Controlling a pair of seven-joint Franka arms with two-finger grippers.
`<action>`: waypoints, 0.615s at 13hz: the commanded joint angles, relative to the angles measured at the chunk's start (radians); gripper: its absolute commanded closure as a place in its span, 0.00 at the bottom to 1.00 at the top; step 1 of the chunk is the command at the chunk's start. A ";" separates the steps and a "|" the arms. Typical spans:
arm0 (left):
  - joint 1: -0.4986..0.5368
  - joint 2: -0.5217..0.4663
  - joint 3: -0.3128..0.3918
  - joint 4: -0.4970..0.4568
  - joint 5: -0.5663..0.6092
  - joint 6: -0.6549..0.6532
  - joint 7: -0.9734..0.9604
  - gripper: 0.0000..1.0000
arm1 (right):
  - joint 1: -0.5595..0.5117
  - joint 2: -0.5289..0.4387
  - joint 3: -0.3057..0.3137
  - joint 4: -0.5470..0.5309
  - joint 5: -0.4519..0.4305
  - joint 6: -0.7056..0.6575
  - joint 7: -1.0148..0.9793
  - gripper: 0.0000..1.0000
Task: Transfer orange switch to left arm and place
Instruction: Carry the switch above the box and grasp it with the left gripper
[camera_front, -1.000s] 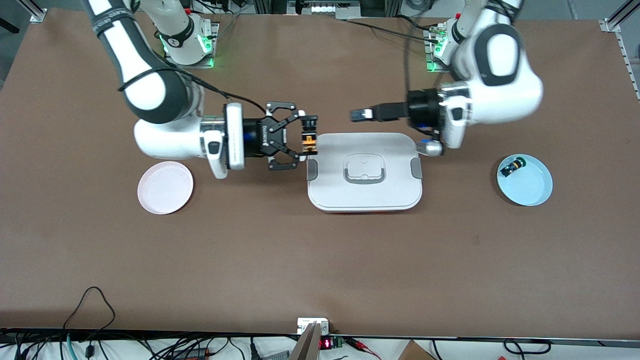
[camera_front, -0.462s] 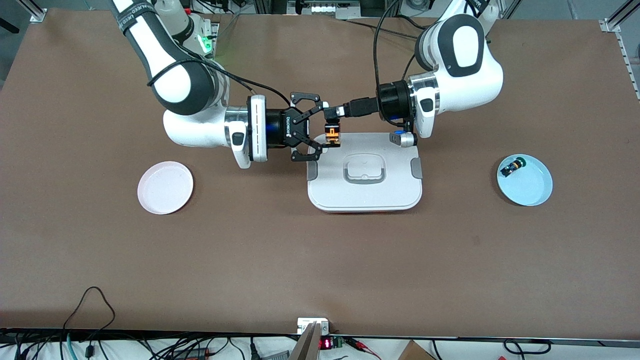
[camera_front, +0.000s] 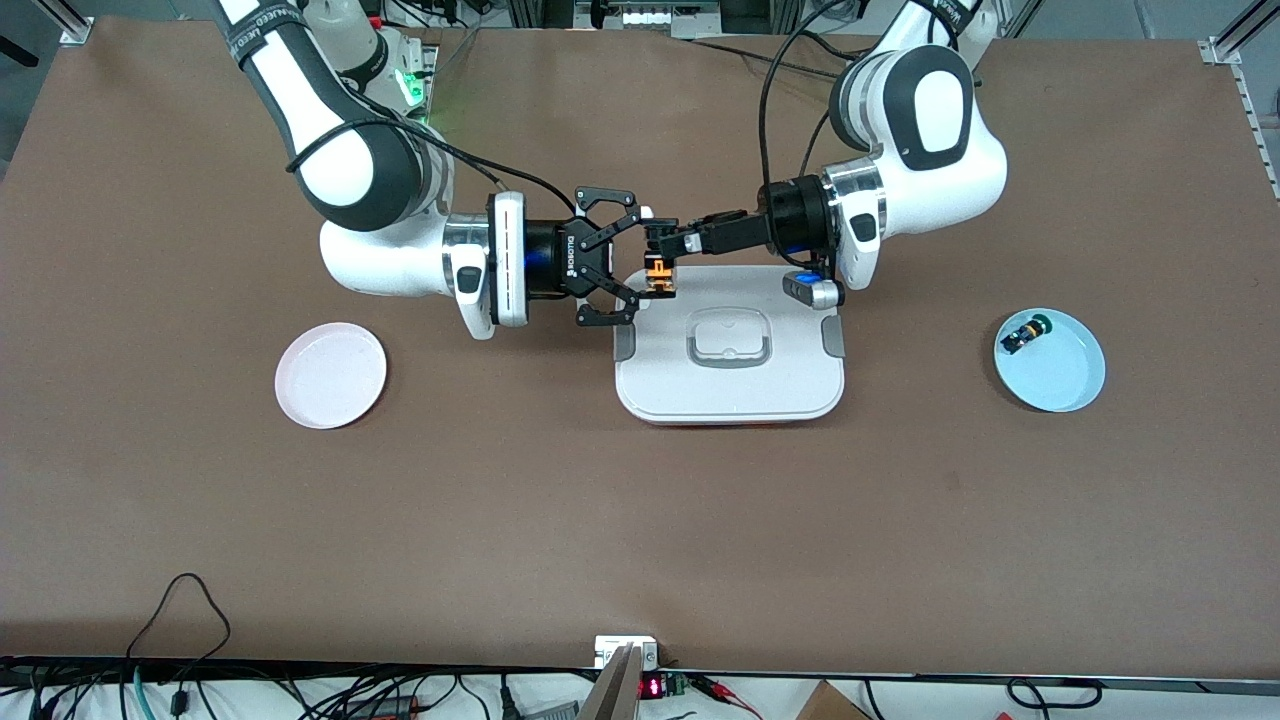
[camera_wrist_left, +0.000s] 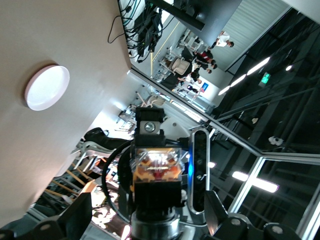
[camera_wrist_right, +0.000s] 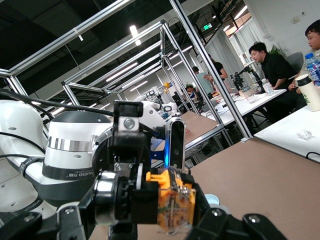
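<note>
orange switch (camera_front: 659, 277): orange-tan body | right gripper (camera_front: 652, 262): clamps it | left gripper (camera_front: 663, 243): spread

You saw the orange switch (camera_front: 659, 277), a tiny part with a tan-orange body and black collar, held up in the air over the box's edge toward the right arm's end. The box (camera_front: 730, 395), white with grey side clips and a recessed lid handle, lay closed mid-table.
</note>
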 joint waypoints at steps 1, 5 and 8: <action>0.004 0.009 -0.003 0.019 -0.040 0.035 0.005 0.02 | 0.002 -0.014 -0.002 0.002 0.025 0.007 0.005 0.92; 0.002 0.018 -0.003 0.038 -0.042 0.074 0.007 0.02 | 0.014 -0.017 -0.023 0.000 0.023 0.005 0.002 0.92; 0.001 0.033 -0.001 0.064 -0.042 0.076 0.008 0.04 | 0.024 -0.018 -0.037 -0.005 0.002 0.004 0.011 0.92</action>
